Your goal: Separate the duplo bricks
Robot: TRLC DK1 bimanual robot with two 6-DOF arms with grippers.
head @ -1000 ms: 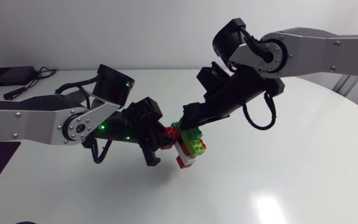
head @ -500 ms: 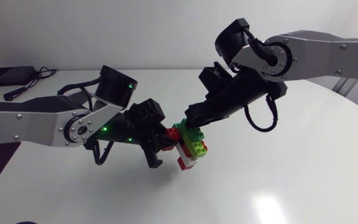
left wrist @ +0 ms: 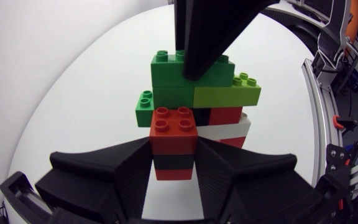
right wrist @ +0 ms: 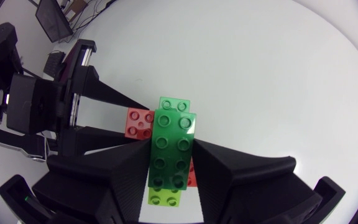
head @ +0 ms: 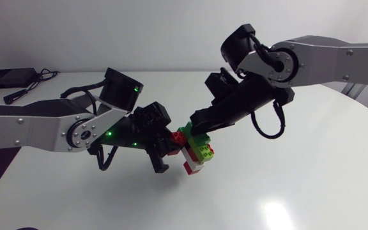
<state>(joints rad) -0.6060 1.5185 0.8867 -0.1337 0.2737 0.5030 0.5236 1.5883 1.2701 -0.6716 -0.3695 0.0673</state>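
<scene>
From above, your left arm (head: 43, 121) enters from the left and your right arm (head: 324, 54) from the right. They meet over the middle of the white tabletop (head: 299, 179). Between them is a clump of bricks (head: 195, 152) in green, lime, red and white, all stuck together. The left hand (head: 170, 148) is at the clump's left side and the right hand (head: 192, 128) is at its top. A black box (head: 8, 78) with cables lies at the tabletop's far left.

From the left wrist, your left hand (left wrist: 174, 149) pinches a red brick (left wrist: 174, 127), with 1 finger touching each side. Just beyond it are a small green brick (left wrist: 145, 107) and a dark green brick (left wrist: 166, 71). A lime brick (left wrist: 229, 93) sits beside those, with a white brick (left wrist: 232, 129) under it. A black finger (left wrist: 204, 37) of the right hand lies against the dark green brick.

From the right wrist, your right hand (right wrist: 173, 163) pinches the dark green brick (right wrist: 173, 146) between both fingers. The red brick (right wrist: 140, 122) sits beside it, toward the left hand (right wrist: 120, 99). The lime brick (right wrist: 165, 197) lies beneath.
</scene>
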